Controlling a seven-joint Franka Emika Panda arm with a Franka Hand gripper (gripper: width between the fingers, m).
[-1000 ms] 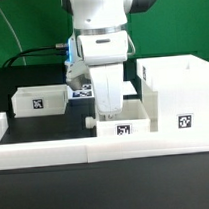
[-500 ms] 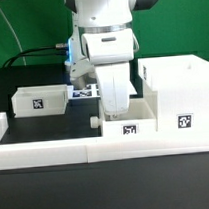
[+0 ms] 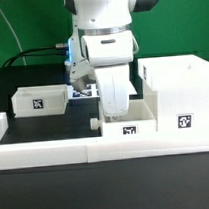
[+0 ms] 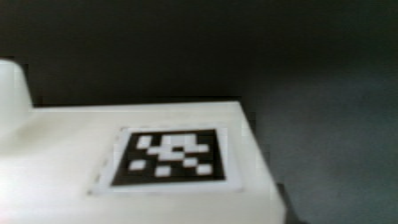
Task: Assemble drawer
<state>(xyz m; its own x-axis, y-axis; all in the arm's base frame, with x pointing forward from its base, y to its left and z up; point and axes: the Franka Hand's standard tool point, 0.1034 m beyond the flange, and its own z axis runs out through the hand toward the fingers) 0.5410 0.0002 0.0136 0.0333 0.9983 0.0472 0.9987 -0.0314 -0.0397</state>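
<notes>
The drawer lies in parts. A small open-top tray (image 3: 132, 122) with a knob (image 3: 94, 121) on its left end stands against the front border wall. My gripper (image 3: 115, 110) reaches down into this tray and appears shut on its wall; the fingertips are hidden behind it. A second small tray (image 3: 40, 99) stands at the exterior view's left. The large boxy shell (image 3: 180, 92) stands at the right, close beside the middle tray. The wrist view shows only a blurred white tagged face (image 4: 173, 157) over dark table; no fingers show there.
The long low white border wall (image 3: 55, 151) runs along the front. The marker board (image 3: 84, 92) lies flat behind the gripper, between the two trays. Green backdrop and cables are at the back left.
One second ago the gripper and the middle tray were slightly further left; both shifted right toward the shell. Nothing has visibly moved in the last half second.
</notes>
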